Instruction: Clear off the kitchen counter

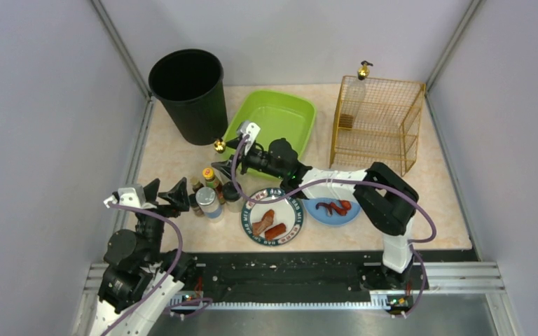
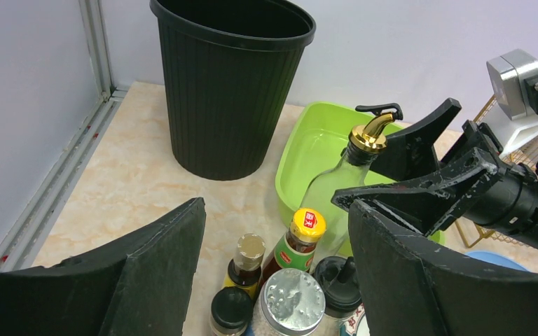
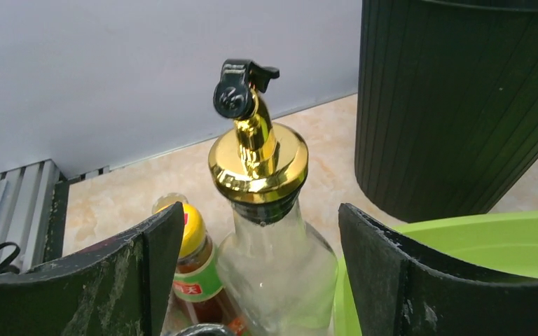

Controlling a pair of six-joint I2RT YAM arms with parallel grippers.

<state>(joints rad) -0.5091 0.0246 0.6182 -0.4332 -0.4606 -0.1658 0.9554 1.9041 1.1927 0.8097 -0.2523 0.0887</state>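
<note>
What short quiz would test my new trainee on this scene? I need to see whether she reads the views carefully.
1. True or false: the right gripper stands open around the clear glass bottle with a gold pourer.
2. Which stands at the far-left corner of the marbled beige counter? A) black ribbed plastic bin B) gold wire rack C) blue plate
3. What does the left gripper hold?
Key: 1 true; 2 A; 3 nothing, it is open and empty.
</note>
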